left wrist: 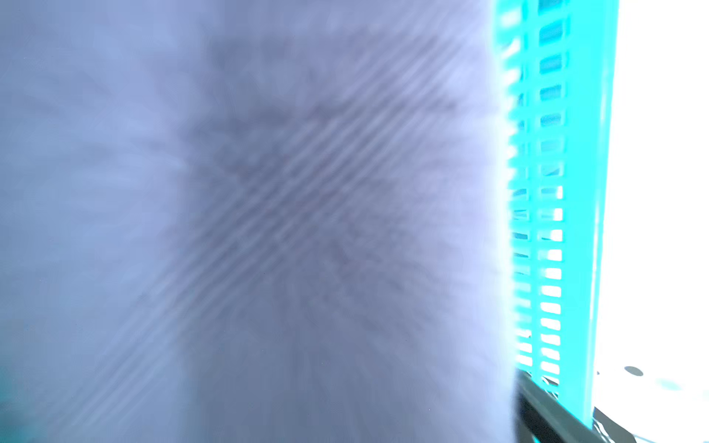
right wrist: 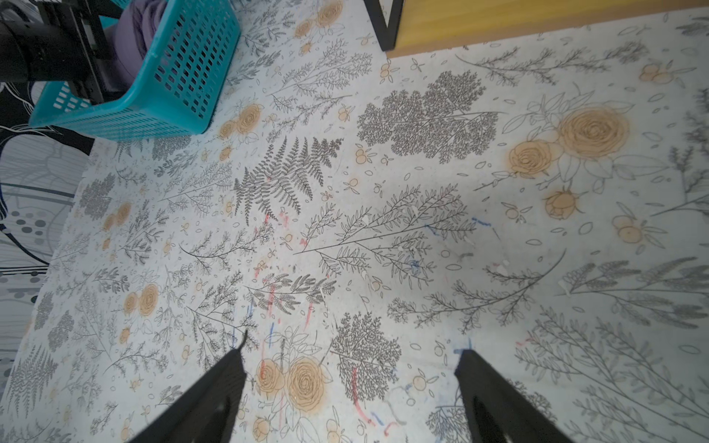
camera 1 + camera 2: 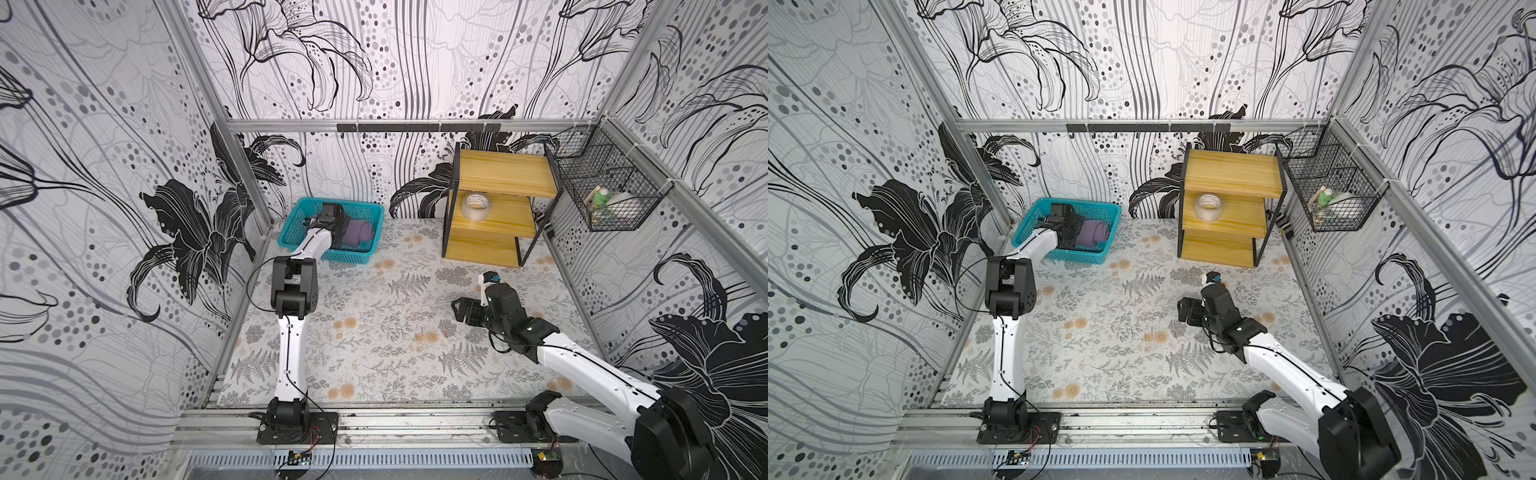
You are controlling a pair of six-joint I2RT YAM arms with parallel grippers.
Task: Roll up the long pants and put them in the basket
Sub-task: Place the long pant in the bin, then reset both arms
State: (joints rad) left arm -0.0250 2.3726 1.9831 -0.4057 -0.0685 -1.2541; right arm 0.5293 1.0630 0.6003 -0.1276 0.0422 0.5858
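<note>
Left gripper [image 3: 337, 226] down inside teal basket [image 3: 332, 254], nose against long pants [image 3: 359, 234]. Jaws spread wide.

Pants sit as tight purple roll in basket.

Right gripper [image 2: 353, 349] spread wide, empty, low over floral table [image 3: 374, 332], well apart.

Risk: fabric snagging on finger during pull-out would likely loosen roll or drag light basket along.

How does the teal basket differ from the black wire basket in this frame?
The teal basket is slotted plastic and stands on the table. The wire basket is black metal mesh and hangs on the side wall, off the table. The teal basket holds the rolled-up long pants, while the wire basket holds a small green container and other bits too small to tell. Both are open-topped with see-through walls.
</note>
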